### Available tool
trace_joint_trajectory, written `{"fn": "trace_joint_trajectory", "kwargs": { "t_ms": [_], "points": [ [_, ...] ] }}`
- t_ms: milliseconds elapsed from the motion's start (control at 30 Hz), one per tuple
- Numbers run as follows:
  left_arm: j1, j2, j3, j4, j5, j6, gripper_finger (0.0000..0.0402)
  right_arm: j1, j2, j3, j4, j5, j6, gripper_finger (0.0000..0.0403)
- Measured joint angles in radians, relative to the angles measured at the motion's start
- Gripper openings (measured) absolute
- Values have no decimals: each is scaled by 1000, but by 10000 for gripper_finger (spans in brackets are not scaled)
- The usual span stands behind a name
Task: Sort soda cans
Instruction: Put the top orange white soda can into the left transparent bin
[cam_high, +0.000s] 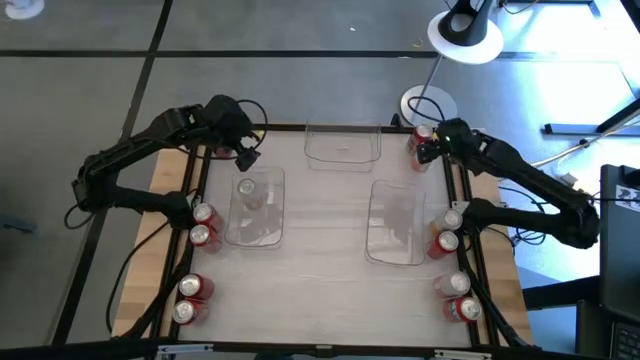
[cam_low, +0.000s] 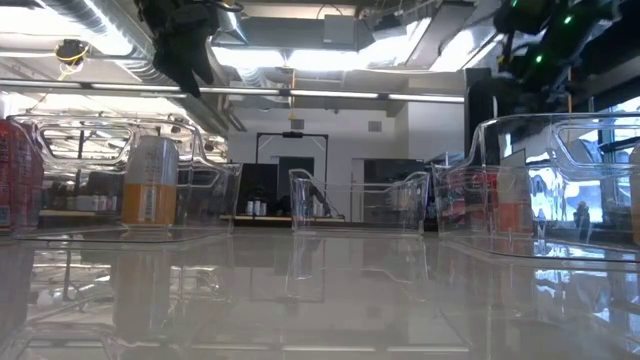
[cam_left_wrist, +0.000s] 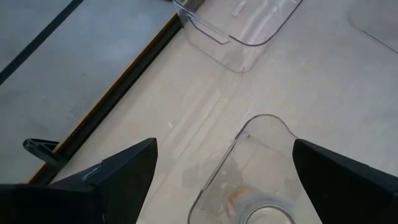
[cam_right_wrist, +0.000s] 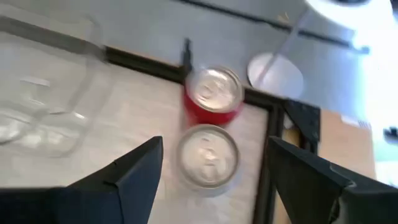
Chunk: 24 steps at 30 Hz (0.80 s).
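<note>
**Cans waiting at the edges, one already in a bin**

Cans stand in small groups along both side edges of the tabletop (cam_high: 330, 290), well apart from the middle. Nearest on the left side are two red cans (cam_high: 188, 299), with another red pair (cam_high: 203, 225) a little farther along that edge. On the right side a nearest pair (cam_high: 455, 298) and a middle pair (cam_high: 446, 232) mirror them.

Farther in, two clear bins lie side by side. The left bin (cam_high: 256, 208) already holds one pale-bodied can (cam_high: 247, 188), standing upright at its far end. The right bin (cam_high: 396, 222) looks empty. A third bin (cam_high: 343, 145) sits at the far edge, between the arms.

The left hand (cam_high: 245, 150) hovers just beyond the left bin, fingers spread wide, holding nothing; its wrist view looks down on the rim of the can below.

At the far right corner, the right hand (cam_right_wrist: 211, 168) hangs over a last pair: a silver-topped can (cam_right_wrist: 208, 157) directly between its open fingers, and a red can (cam_right_wrist: 213, 94) touching or just beside it, farther off. Nothing is gripped yet.

I judge the step in hand to be the right arm's pick. It calls for descending squarely over the nearer can and closing without nudging the red neighbour, which stands very close.
</note>
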Motion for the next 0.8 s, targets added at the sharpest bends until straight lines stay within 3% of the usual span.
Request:
{"fn": "trace_joint_trajectory", "kwargs": {
  "t_ms": [200, 500, 800],
  "points": [
    [0, 0, 0, 0, 0, 2, 363, -108, 95, 0, 12, -46, -37, 280],
    [0, 1, 0, 0, -1, 1, 363, -67, 127, 0, 21, 29, -24, 280],
    [0, 1, 0, 0, -1, 0, 363, -68, 130, 0, 58, -93, -16, 286]
  ]
}}
